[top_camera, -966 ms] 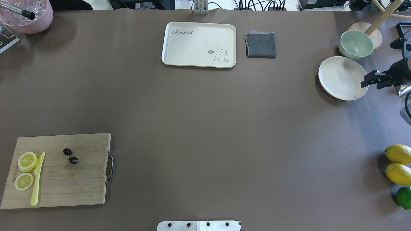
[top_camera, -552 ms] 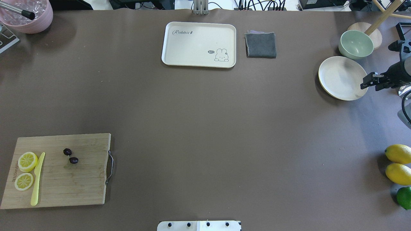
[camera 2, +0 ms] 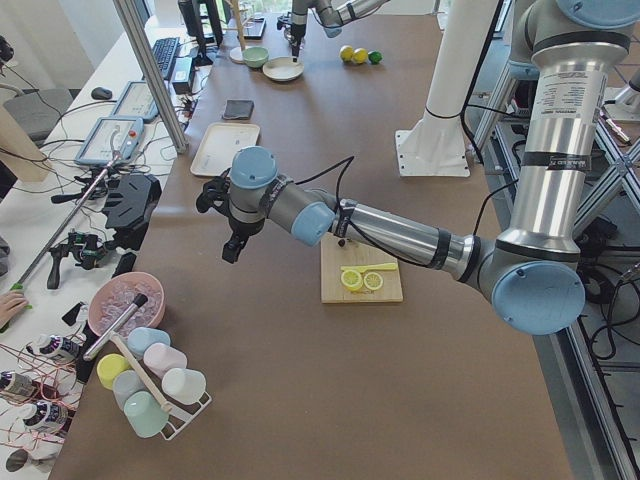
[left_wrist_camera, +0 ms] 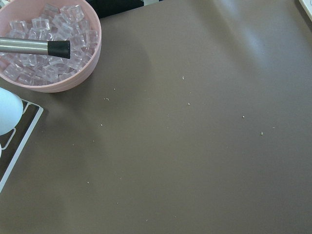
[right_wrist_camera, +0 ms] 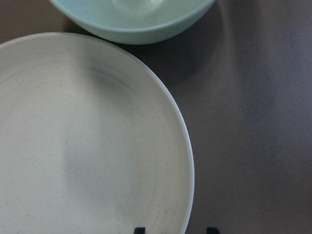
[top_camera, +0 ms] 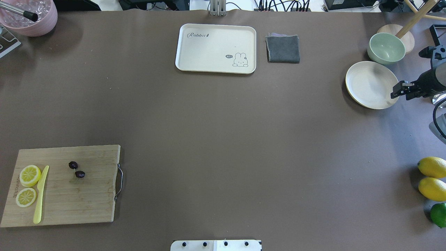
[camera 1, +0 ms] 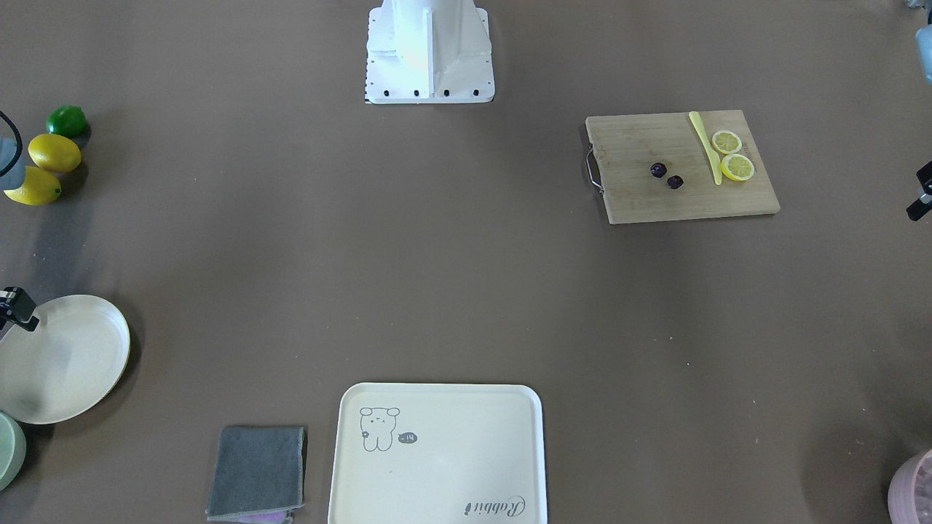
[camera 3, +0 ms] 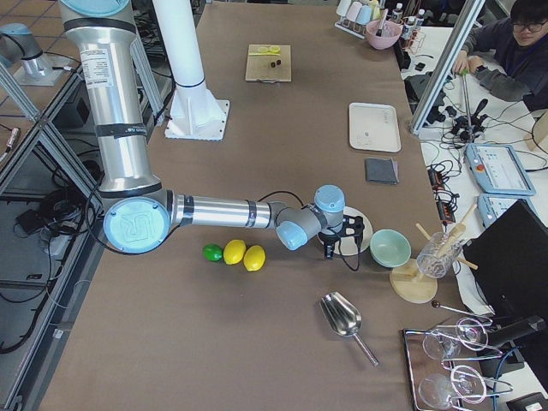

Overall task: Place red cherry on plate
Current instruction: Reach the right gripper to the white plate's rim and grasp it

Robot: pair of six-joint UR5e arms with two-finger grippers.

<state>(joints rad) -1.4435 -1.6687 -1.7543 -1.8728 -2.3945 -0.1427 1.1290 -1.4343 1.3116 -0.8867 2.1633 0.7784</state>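
Observation:
The red cherry [top_camera: 79, 174], two small dark fruits, lies on the wooden cutting board [top_camera: 87, 202] at the near left, also seen in the front view as the cherry [camera 1: 658, 169]. The round cream plate [top_camera: 369, 83] sits far away at the right and is bare. My right gripper [top_camera: 395, 90] hovers at the plate's right rim, open and holding nothing; its wrist view shows the plate [right_wrist_camera: 87, 146] close below two spread fingertips [right_wrist_camera: 140, 230]. My left gripper [camera 2: 232, 245] hangs over the table's far left, near the ice bowl; it is wide open.
Lemon slices [top_camera: 30, 175] and a yellow knife [top_camera: 40, 195] share the board. A pale green bowl [top_camera: 386, 47] stands just behind the plate. A rabbit tray [top_camera: 209, 48] and grey cloth [top_camera: 283, 48] lie at the back; lemons [top_camera: 432, 167], a lime [top_camera: 439, 214], a pink ice bowl [top_camera: 38, 28].
The right wrist has lowered slightly, and the gripper is still at the plate's rim. The cherry has not moved.

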